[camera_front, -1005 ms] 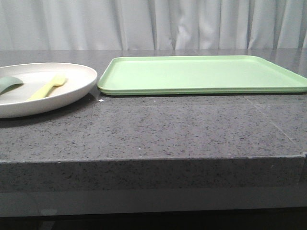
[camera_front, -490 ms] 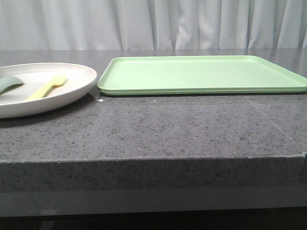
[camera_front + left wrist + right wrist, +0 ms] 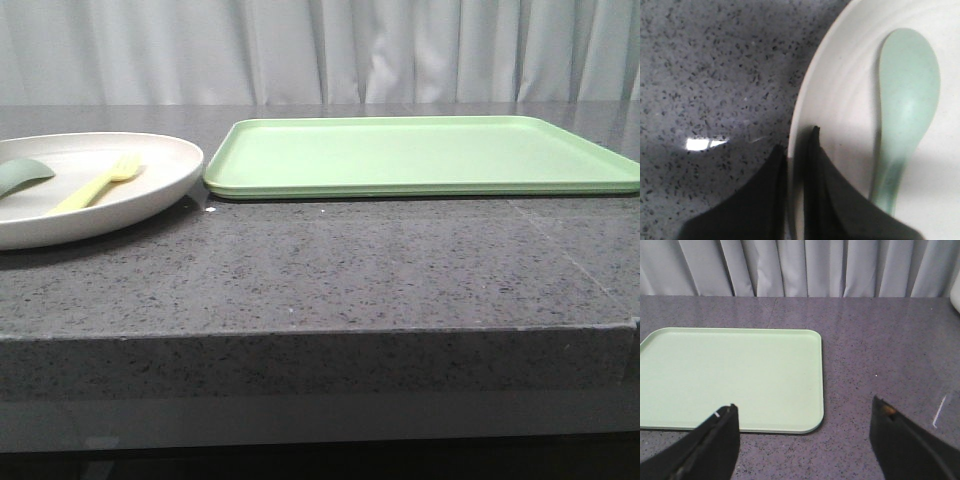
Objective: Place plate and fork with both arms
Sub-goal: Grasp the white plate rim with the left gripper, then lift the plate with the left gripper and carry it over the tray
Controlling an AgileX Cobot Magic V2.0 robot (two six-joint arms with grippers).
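Note:
The cream-white plate (image 3: 150, 160) sits at the table's far left, next to the tray. The pale yellow fork (image 3: 100, 183) lies inside it, beside a teal-green spoon (image 3: 22, 175). In the left wrist view my left gripper (image 3: 795, 150) is shut on the plate's (image 3: 850, 100) rim, one finger outside and one inside, close to the spoon (image 3: 907, 100). The fork is out of that view. My right gripper (image 3: 805, 412) is open and empty above the bare table, near a corner of the tray. Neither gripper shows in the front view.
A flat light green tray (image 3: 420, 155) lies at the back middle and right, and also shows in the right wrist view (image 3: 730, 375). The dark speckled table (image 3: 330, 270) ends in a front edge below. A grey curtain hangs behind.
The plate, with the fork and spoon in it, has shifted very slightly to the right. The tray has not moved.

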